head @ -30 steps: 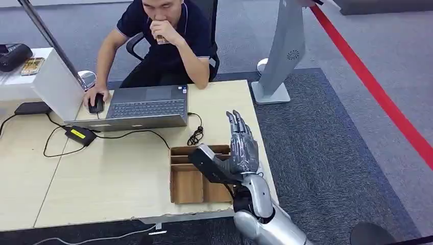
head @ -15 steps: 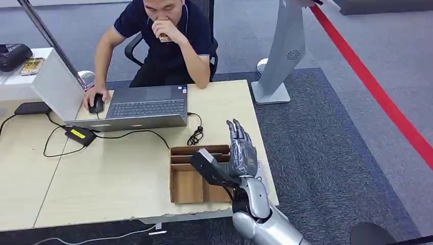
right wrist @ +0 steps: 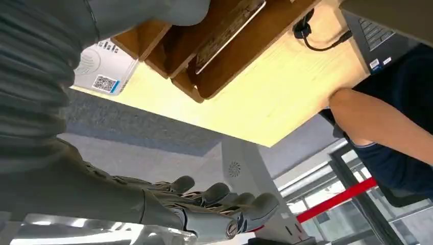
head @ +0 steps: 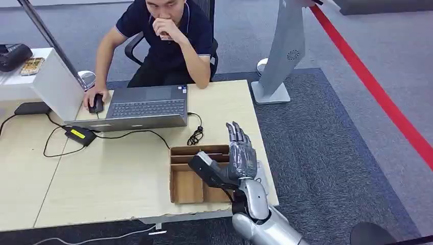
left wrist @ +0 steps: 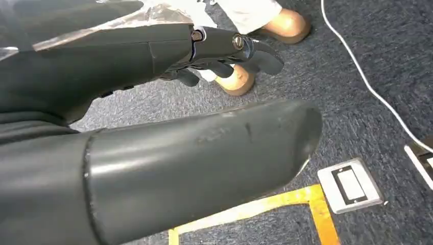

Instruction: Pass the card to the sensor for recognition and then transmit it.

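Note:
My right hand (head: 239, 155) hovers over a brown cardboard box (head: 186, 189) with compartments near the desk's right edge. Its fingers are straight, its thumb is spread, and it holds nothing. In the right wrist view the hand (right wrist: 204, 204) is above the box (right wrist: 204, 81), and a card (right wrist: 230, 28) lies in one narrow compartment. A white sensor unit (right wrist: 104, 71) with a QR label sits on the desk beside the box; a sliver of it (head: 261, 176) peeks out beside my hand. My left hand (left wrist: 204, 56) hangs over the carpet, empty, fingers loosely extended.
A person sits behind the desk (head: 102, 173) at a grey laptop (head: 138, 109), one hand on a mouse (head: 95, 103). A coiled cable (head: 195, 135) and a power adapter (head: 79, 134) lie on the desk. A grey stand (head: 281, 51) rises past the desk's far right corner.
My right hand has drawn back slightly toward me and sunk a little over the box, still empty. The person has shifted slightly.

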Tool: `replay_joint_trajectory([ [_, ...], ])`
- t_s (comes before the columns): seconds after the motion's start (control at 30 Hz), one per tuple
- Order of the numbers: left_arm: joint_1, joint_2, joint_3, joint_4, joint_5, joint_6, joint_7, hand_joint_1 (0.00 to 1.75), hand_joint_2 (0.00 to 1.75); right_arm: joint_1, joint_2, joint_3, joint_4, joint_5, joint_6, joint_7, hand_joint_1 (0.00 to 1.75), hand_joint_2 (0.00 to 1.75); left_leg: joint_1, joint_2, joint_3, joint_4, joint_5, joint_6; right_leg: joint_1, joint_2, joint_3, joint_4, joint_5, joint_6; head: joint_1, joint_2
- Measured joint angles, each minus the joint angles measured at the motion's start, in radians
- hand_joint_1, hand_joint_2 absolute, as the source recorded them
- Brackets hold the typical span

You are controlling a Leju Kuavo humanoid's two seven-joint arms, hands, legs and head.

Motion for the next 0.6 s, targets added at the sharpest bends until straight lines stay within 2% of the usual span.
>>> replay_joint_trajectory([
  [0.17, 0.0, 0.0, 0.0, 0.0, 0.001, 0.002, 0.0, 0.0, 0.0, -0.001, -0.01, 0.0, -0.001, -0.016, 0.018, -0.006, 0.0, 1.75, 0.0, 0.0, 0.0, 0.0, 0.0, 0.0, 0.0, 0.0, 0.0, 0.0, 0.0, 0.0, 0.0, 0.0],
  [0.6, 0.0, 0.0, -0.002, 0.0, 0.007, 0.002, -0.006, 0.0, 0.0, -0.001, -0.011, 0.002, 0.0, -0.034, 0.011, -0.008, 0.0, 1.75, 0.0, 0.0, 0.0, 0.0, 0.0, 0.0, 0.0, 0.0, 0.0, 0.0, 0.0, 0.0, 0.0, 0.0],
])
